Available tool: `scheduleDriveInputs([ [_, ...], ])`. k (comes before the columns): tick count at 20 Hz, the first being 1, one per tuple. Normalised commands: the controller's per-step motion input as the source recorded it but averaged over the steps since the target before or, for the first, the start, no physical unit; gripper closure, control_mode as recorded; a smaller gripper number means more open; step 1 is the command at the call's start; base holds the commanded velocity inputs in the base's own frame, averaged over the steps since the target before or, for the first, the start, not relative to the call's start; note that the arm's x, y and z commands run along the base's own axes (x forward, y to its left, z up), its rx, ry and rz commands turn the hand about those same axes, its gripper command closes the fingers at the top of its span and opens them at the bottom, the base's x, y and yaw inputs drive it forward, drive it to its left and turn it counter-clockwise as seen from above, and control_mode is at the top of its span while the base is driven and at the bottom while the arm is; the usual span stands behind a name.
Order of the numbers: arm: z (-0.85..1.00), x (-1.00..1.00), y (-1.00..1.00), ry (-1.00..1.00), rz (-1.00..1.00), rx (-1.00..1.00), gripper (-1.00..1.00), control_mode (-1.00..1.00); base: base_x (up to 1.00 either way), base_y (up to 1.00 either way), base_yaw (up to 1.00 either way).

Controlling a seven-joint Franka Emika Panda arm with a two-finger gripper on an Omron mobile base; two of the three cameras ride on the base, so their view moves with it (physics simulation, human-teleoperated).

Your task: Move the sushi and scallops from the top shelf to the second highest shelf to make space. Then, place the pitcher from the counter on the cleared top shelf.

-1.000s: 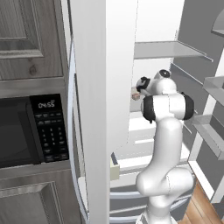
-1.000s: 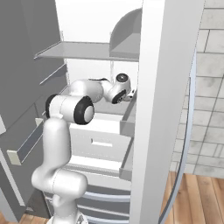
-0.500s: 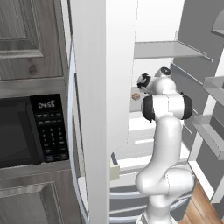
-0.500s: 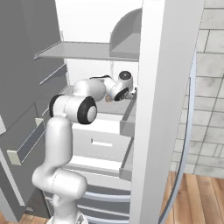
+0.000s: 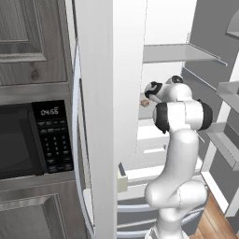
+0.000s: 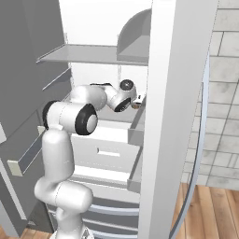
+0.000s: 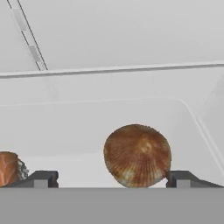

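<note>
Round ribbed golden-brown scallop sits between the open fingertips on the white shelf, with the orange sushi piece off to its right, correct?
Not quite. In the hand view the orange sushi piece lies left of the round ribbed golden-brown scallop, not right. The scallop does sit between the open gripper fingertips on the white shelf.

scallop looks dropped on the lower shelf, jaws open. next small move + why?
Probably back the gripper straight out. Its jaws stand wide, the scallop sits free on the second highest shelf with the sushi beside it, so the pitcher step likely comes next.
</note>
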Motion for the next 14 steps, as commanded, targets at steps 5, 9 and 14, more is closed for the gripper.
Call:
scheduleDriveInputs([
  [5,0.21,-0.66,0.05,-0.06,0.0,-0.03,-1.0,-1.0,0.0,0.0,0.0],
  [9,0.55,-0.83,0.0,-0.01,0.0,0.0,-1.0,-1.0,0.0,0.0,0.0],
  [14,0.64,-0.83,0.05,0.0,0.0,-0.02,-1.0,-1.0,0.0,0.0,0.0],
])
